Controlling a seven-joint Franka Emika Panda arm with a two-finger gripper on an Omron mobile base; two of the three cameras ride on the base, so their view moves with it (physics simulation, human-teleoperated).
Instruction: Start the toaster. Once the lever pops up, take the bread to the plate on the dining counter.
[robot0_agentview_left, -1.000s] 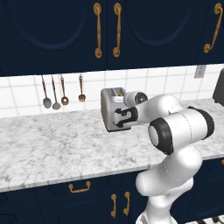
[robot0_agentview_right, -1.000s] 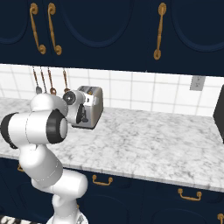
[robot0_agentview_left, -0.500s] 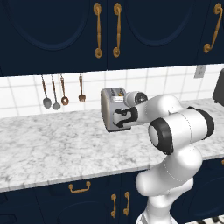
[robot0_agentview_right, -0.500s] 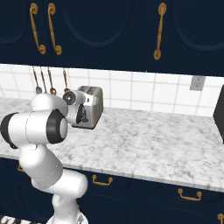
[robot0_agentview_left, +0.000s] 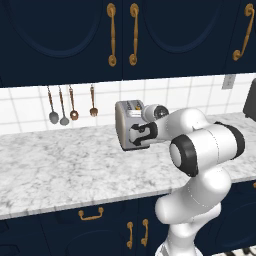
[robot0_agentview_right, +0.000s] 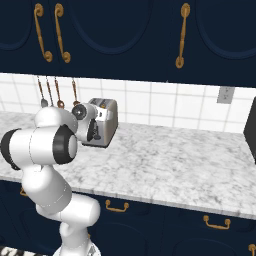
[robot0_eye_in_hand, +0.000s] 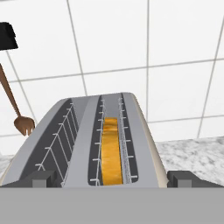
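Hand view looks down on the toaster (robot0_eye_in_hand: 87, 144), the bread (robot0_eye_in_hand: 111, 151) sunk in its right slot. Pincer (robot0_eye_in_hand: 112, 179) spread wide, holding nothing. Likely next: press the lever, or pull the toast.

Silver-grey toaster (robot0_eye_in_hand: 87, 144) w/ golden bread (robot0_eye_in_hand: 111, 151), grey-veined white marble counter (robot0_agentview_left: 60, 170), navy cabinets (robot0_agentview_left: 60, 40).
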